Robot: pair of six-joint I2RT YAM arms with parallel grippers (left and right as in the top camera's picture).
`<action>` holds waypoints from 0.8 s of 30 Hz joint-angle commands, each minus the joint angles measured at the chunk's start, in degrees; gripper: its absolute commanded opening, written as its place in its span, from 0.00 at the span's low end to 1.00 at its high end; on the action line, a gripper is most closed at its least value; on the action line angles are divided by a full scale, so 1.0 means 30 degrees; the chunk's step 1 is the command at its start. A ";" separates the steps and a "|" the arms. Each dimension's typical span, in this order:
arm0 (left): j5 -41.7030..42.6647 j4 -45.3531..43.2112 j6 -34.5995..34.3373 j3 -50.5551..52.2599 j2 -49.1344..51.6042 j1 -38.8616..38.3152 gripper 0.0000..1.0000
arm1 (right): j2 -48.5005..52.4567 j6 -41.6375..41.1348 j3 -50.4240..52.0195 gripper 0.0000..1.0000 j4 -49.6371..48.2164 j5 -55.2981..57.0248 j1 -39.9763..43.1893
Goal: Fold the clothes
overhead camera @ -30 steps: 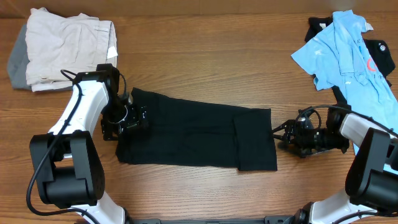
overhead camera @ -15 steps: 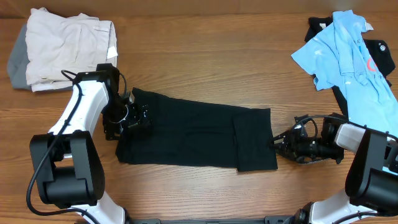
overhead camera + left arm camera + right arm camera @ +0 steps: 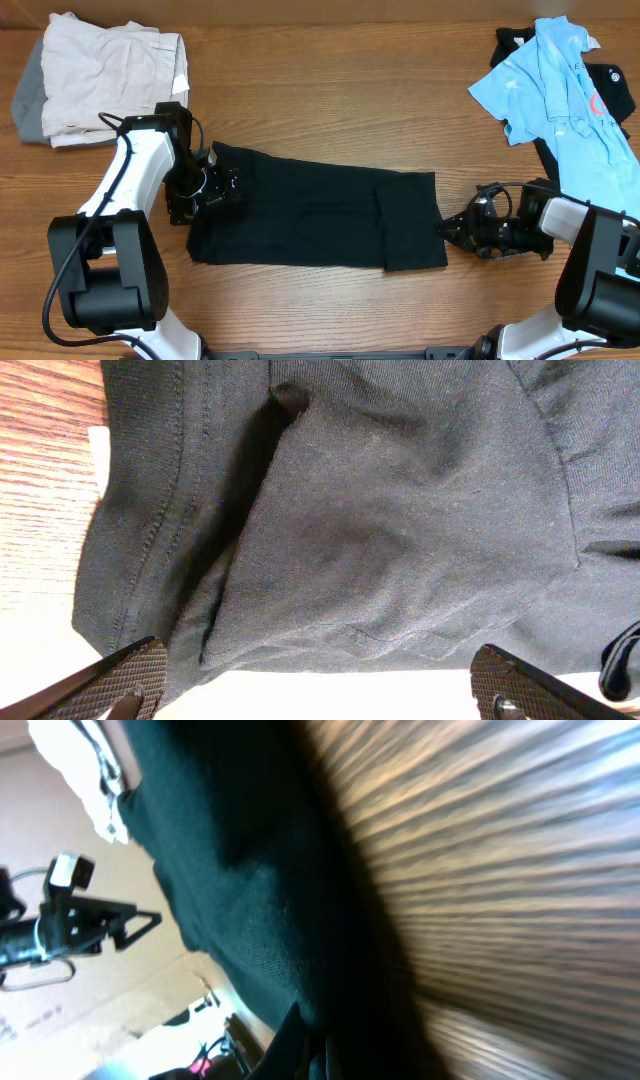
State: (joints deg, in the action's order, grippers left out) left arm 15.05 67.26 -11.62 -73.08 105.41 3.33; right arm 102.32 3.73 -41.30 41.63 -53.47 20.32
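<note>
A wooden table (image 3: 330,110) fills the overhead view, its warm brown planks and grain running left to right. The light is soft and even, and the shadows are faint. In the right wrist view the tabletop smears into blurred streaks. Beyond its edge is a pale beige surface (image 3: 70,1010), wall or floor unclear.

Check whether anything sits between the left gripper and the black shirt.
Nothing visible does. The left gripper hangs directly over the black shirt's left end, fingers open, fabric and bare tabletop beneath them.
</note>
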 commanded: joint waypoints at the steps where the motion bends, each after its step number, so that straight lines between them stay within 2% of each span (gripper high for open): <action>1: 0.0364 0.0000 -0.0058 0.0102 -0.0597 -0.0138 1.00 | -0.0911 -0.1953 -0.1297 0.04 0.0036 0.1617 0.0313; 5: 0.0386 -0.0080 -0.0066 0.0102 -0.0597 -0.0138 1.00 | -0.2419 -0.3315 -0.2025 0.04 0.0401 0.3461 0.0102; 13: 0.0517 -0.0175 -0.0066 0.0102 -0.0597 -0.0138 1.00 | -0.6666 -0.6390 -0.2514 0.04 0.1690 1.0091 -0.1843; 17: 0.0583 -0.0313 -0.0517 0.0102 -0.0597 -0.0146 1.00 | -0.8000 -0.8378 -0.2514 0.04 0.1683 1.3143 -0.4605; 24: 0.0991 -0.0517 -0.0561 0.0109 -0.0597 -0.0510 1.00 | -0.7905 -1.3333 -0.2514 0.04 0.1231 1.7580 -1.0965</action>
State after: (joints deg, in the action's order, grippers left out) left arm 16.62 65.91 -12.05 -73.06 105.41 2.94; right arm 78.91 -27.44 -47.68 46.04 -9.34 -7.44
